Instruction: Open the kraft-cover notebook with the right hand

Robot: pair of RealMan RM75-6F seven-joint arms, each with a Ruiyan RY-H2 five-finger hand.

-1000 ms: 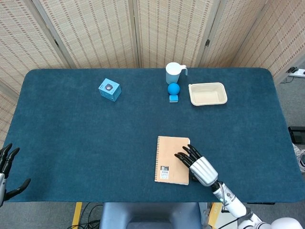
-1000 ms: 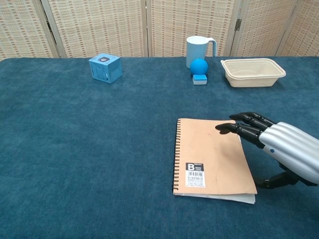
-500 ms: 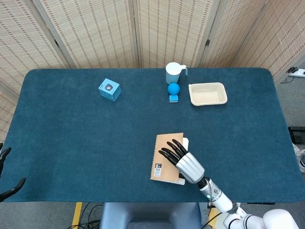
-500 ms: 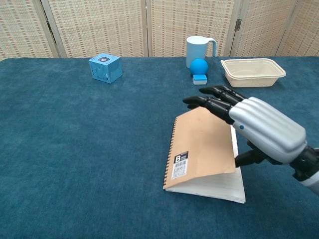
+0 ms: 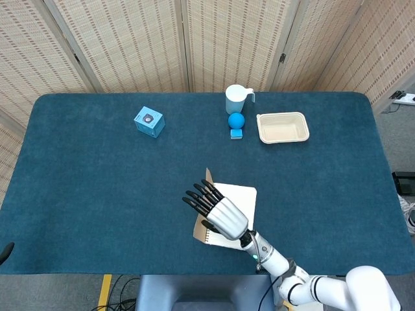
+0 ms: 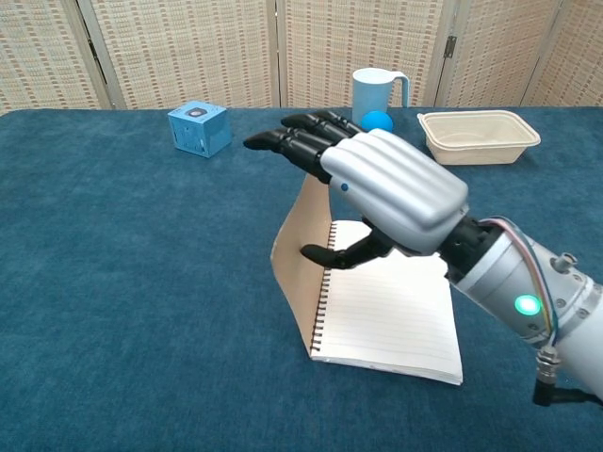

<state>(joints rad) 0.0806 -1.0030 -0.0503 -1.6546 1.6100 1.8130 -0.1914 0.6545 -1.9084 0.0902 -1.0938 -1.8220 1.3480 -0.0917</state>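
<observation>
The kraft-cover notebook [image 5: 238, 197] lies near the table's front edge with its cover [image 6: 293, 252] raised almost upright on the spiral side. A lined white page [image 6: 388, 316] is bared. My right hand [image 6: 379, 185] reaches over the notebook from the right and holds the cover, fingers stretched past its top edge on the outer face and thumb against the inner face. In the head view the right hand [image 5: 217, 211] hides most of the cover. Of my left hand only a dark tip [image 5: 5, 249] shows at the bottom left edge.
At the back stand a light blue cube [image 5: 149, 121], a white mug [image 5: 236, 99], a blue ball on a small blue block [image 5: 236, 122] and a beige tray [image 5: 283, 127]. The blue cloth table [image 5: 97, 181] spreads left of the notebook.
My right hand has swung the cover up and to the left, from flat to nearly upright, baring the lined page. The left hand has moved almost out of the head view.
</observation>
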